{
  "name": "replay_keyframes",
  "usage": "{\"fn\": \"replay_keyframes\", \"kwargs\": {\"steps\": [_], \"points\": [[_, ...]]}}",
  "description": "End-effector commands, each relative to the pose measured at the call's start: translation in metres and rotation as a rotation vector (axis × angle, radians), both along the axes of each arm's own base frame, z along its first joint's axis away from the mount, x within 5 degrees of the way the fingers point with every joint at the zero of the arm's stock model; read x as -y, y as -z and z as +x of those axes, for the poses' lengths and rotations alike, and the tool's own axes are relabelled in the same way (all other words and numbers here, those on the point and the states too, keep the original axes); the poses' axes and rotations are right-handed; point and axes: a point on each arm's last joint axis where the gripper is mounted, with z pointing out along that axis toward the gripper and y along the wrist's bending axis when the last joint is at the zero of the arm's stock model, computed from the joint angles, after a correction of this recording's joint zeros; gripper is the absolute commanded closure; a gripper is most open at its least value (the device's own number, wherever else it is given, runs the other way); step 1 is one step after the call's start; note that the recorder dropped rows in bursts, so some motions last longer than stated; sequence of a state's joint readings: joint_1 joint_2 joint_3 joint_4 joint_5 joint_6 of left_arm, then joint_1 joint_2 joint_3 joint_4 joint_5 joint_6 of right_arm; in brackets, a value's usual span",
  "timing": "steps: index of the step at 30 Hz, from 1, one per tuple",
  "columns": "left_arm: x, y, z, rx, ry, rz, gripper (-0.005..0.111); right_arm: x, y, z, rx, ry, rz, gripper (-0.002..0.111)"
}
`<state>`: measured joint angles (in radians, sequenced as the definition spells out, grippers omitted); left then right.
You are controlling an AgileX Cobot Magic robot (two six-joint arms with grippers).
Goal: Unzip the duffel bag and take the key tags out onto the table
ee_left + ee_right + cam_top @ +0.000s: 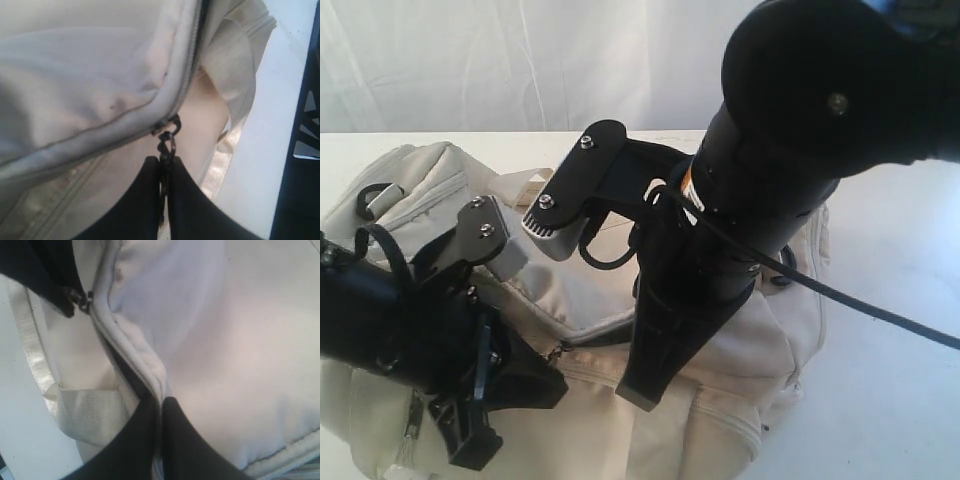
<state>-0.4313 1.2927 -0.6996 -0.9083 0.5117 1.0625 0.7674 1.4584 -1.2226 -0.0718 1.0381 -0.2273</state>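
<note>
On the table [905,400], the duffel bag [590,300] lies with both of your arms down over its upper face. Your left gripper [165,165] is closed to a sliver. Its two black fingers [142,200] press together on the dark metal zipper pull [167,145], which hangs from the slider of the grey zipper [187,65]. Your right gripper [160,407] is just as narrow. Its fingers [187,445] are nearly touching and pinch the cream fabric lip at the zipper's edge, near the pull on the same zipper line. Between the two grips the zipper edges stand slightly apart and a dark slit shows. How far that opening runs cannot be told from these views. A shiny webbing strap [30,350] lies against the bag's side, over the table. In the exterior view the right arm hides much of the bag's middle.
</note>
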Motion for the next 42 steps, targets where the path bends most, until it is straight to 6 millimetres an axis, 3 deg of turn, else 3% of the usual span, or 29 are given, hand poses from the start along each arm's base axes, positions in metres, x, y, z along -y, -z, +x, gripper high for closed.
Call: {"fn": "replay_keyframes", "kwargs": {"steps": [1,17,32,35,40,42], "points": [[-0.020,-0.006,-0.006,-0.055,-0.001,0.036,0.107,0.004,0.004,-0.004,-0.008,-0.001,-0.025,0.108],[-0.066,-0.027,-0.025,-0.132,-0.133,0.083,0.107,0.003,0.005,-0.003,-0.004,-0.009,-0.025,0.108],[-0.096,-0.071,-0.030,-0.209,-0.170,0.294,0.107,-0.005,0.017,0.004,-0.007,-0.016,-0.027,0.108],[-0.101,-0.077,-0.031,-0.232,-0.195,0.342,0.107,-0.006,0.014,0.006,0.018,-0.023,-0.005,0.099],[-0.104,-0.088,-0.030,-0.232,-0.218,0.371,0.107,-0.005,-0.002,0.005,0.088,-0.062,0.038,0.065],[-0.103,-0.089,-0.027,-0.234,-0.224,0.364,0.107,-0.005,-0.013,0.003,0.140,-0.096,0.068,0.057]]}}
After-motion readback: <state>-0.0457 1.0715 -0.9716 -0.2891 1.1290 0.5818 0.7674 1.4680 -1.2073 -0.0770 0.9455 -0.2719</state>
